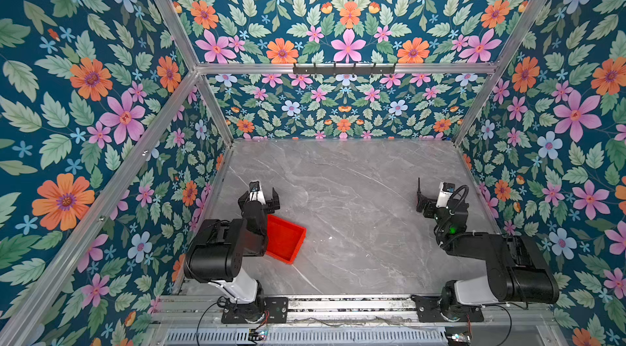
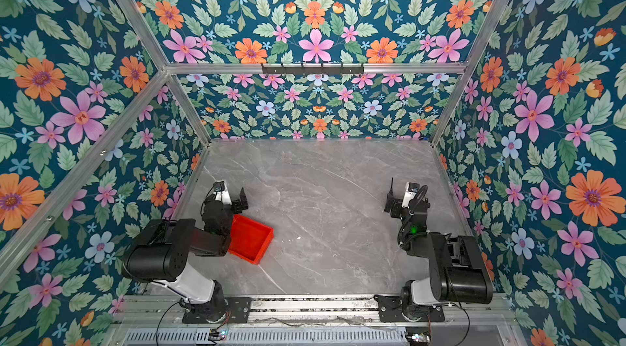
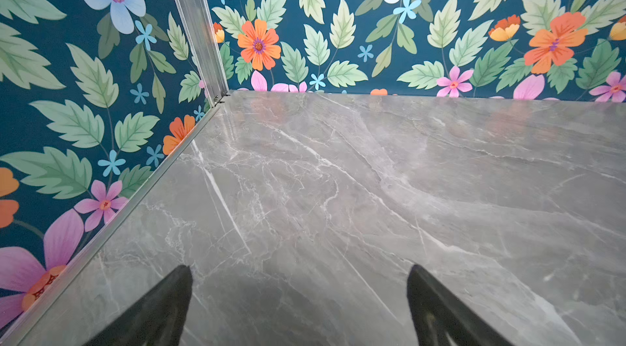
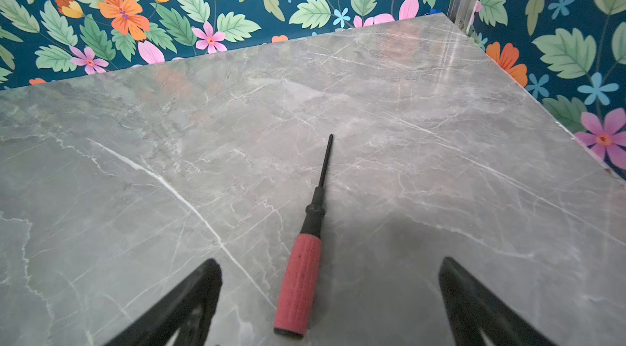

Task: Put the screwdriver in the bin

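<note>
The screwdriver (image 4: pixel 299 280), with a pinkish-red handle and a thin dark shaft, lies flat on the grey marble table. My right gripper (image 4: pixel 329 262) is open just above it. The handle lies between the two fingers, touching neither. In both top views only the shaft (image 1: pixel 419 184) (image 2: pixel 392 184) shows beyond the right gripper (image 1: pixel 431 204). The red-orange bin (image 1: pixel 286 237) (image 2: pixel 252 237) sits empty near the left arm, partly hidden under it. My left gripper (image 1: pixel 260 199) (image 3: pixel 299 268) is open over bare table just beyond the bin, with nothing between its fingers.
Floral walls with aluminium frame posts (image 3: pixel 200 29) close the table (image 1: pixel 355 192) in on three sides. The arm bases stand on a metal rail (image 1: pixel 338 303) along the front edge. A black hook rack (image 1: pixel 343 69) hangs on the back crossbar.
</note>
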Robot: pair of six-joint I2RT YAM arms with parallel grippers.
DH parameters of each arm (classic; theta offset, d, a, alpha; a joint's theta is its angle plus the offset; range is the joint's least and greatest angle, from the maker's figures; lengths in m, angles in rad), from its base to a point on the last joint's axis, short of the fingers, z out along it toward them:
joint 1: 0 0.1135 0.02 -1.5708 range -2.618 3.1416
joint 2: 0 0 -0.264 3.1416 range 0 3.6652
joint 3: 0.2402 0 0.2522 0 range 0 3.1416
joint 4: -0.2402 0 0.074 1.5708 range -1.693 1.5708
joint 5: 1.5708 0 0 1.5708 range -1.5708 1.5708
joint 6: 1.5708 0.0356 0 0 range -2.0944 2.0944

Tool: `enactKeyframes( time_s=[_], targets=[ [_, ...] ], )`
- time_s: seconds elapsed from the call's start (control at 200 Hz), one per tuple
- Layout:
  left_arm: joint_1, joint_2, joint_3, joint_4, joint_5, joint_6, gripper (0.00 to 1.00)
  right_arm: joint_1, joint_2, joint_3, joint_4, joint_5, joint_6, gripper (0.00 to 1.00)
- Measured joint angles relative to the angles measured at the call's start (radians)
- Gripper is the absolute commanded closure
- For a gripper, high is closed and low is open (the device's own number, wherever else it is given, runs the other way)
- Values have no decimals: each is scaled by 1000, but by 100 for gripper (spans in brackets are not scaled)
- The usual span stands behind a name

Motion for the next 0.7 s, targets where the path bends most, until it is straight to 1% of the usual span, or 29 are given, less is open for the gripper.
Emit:
enactKeyframes(
  time_s=[0.7],
  targets=[
    [2, 0, 0, -9, 2, 0, 0, 0, 0, 5, -2, 0, 8, 1]
  ],
)
